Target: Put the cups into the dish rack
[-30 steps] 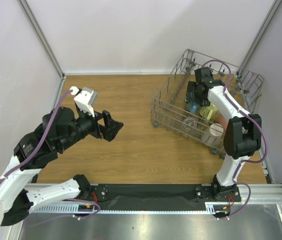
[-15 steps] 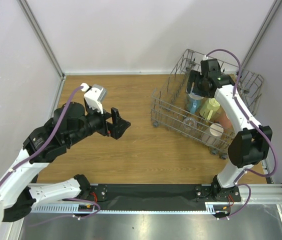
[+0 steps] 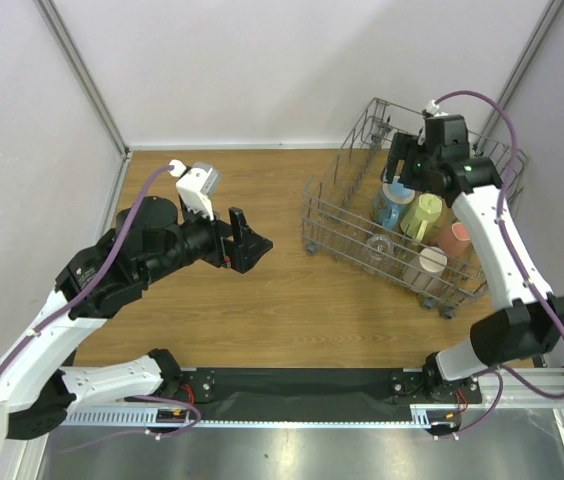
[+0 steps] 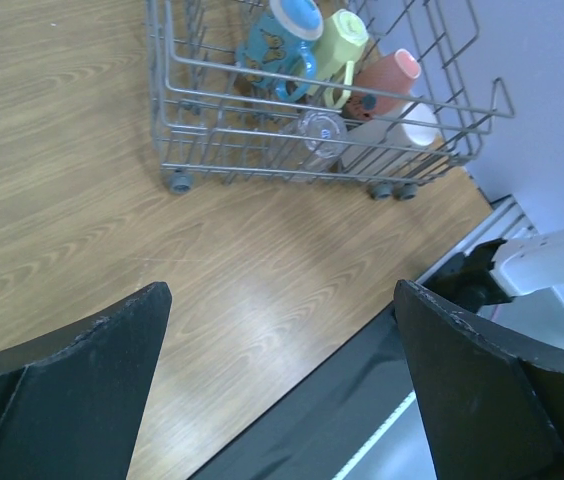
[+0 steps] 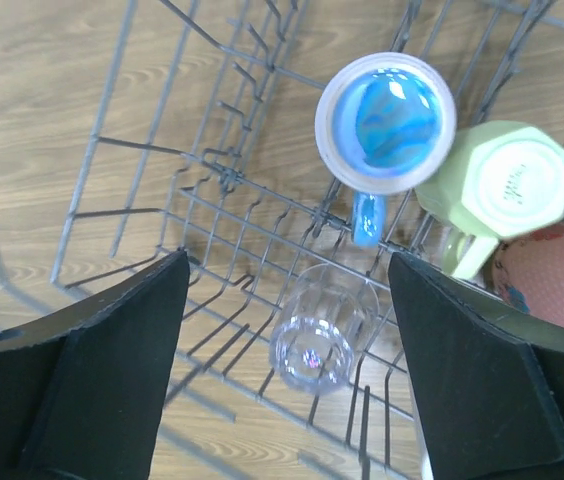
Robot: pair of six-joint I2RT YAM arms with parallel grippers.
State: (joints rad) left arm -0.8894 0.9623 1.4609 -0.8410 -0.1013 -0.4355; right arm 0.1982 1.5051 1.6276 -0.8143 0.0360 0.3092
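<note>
The grey wire dish rack (image 3: 340,214) stands at the table's right back. Inside it are a blue tumbler (image 3: 392,204), a pale yellow mug (image 3: 423,214), a salmon-pink mug (image 3: 454,238), a beige cup (image 3: 432,262) and a clear glass (image 3: 380,247). My right gripper (image 3: 402,166) hangs open above the rack's back part, holding nothing. Its wrist view looks down on the blue tumbler (image 5: 387,120), the yellow mug (image 5: 507,185) and the glass (image 5: 317,340). My left gripper (image 3: 252,241) is open and empty over the bare table, left of the rack.
The wooden table (image 3: 262,300) is bounded by white walls at the back and both sides. A black strip (image 3: 302,385) with the arm bases runs along the near edge. The left wrist view shows the rack (image 4: 262,72) on small wheels near that edge.
My right gripper has let go of the blue tumbler, lifted out of the rack and opened wider. The left arm has swung right, toward the middle of the table.
</note>
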